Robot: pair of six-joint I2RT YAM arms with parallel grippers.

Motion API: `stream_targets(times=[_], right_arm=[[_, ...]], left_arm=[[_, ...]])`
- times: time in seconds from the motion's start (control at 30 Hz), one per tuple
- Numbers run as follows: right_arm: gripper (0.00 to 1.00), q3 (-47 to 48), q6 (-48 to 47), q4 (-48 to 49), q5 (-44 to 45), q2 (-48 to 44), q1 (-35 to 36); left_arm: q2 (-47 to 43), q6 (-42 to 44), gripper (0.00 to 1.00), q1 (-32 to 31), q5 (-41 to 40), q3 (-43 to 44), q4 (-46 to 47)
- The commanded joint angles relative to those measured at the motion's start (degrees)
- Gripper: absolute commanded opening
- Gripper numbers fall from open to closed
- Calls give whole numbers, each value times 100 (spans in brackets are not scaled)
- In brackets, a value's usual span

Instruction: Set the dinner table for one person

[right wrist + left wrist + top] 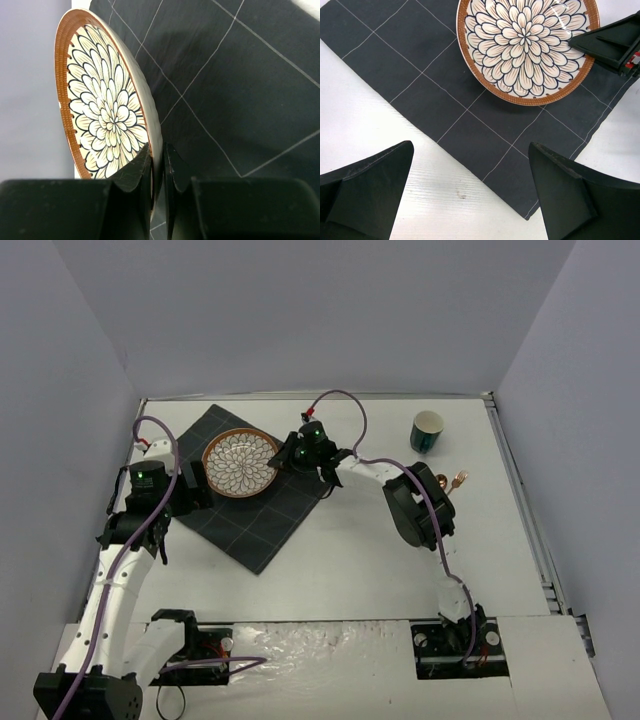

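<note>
A round plate [241, 463] with a brown rim and a flower pattern lies over the dark grey checked mat [250, 515] at the back left of the white dinner table [350, 560]. My right gripper [288, 456] is shut on the plate's right rim; in the right wrist view its jaws [158, 150] pinch the rim of the plate [105, 115] from both sides. My left gripper [197, 492] stands open at the mat's left edge. In the left wrist view it [471, 150] holds nothing, with the plate [525, 45] ahead of it.
A green and white cup [427, 431] stands at the back right. Copper-coloured cutlery [456, 481] lies right of the right arm's elbow. Grey walls close in the table on three sides.
</note>
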Motion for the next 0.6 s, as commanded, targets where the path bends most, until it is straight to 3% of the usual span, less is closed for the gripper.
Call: stream_targets(times=[0.0, 0.57], right_arm=[[0, 591, 479, 1151, -240, -103, 79], [0, 813, 680, 1373, -389, 309, 258]], left_arm=[[6, -47, 97, 13, -56, 148, 275], [24, -50, 97, 6, -21, 148, 267]])
